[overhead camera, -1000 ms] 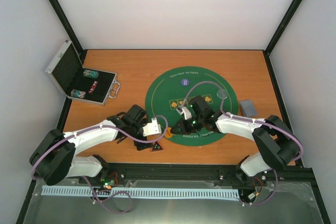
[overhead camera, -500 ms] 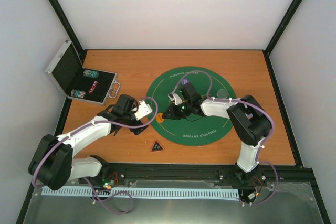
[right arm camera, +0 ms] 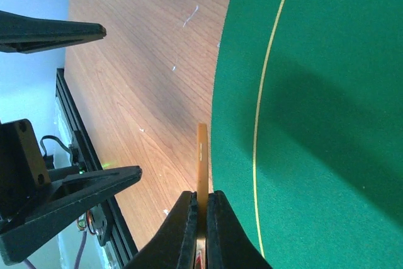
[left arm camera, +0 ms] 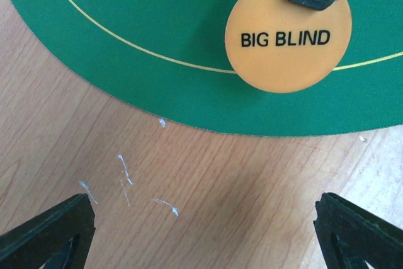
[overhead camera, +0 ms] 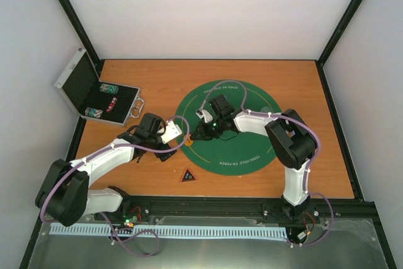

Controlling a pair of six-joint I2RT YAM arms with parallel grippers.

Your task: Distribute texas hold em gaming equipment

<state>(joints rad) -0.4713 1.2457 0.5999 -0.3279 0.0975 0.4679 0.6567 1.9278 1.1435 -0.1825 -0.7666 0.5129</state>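
— Which step?
— Setting down the orange chip. Low centre, the triangle lies on wood. My left gripper gapes empty. My right gripper pinches the chip at the mat's left edge. Next, I'd lower and release.
— The case?
— Upper left, open, with what look like chips inside.

Silver case open at table far-left edge; round green mat mid-table, scratched wood beside it
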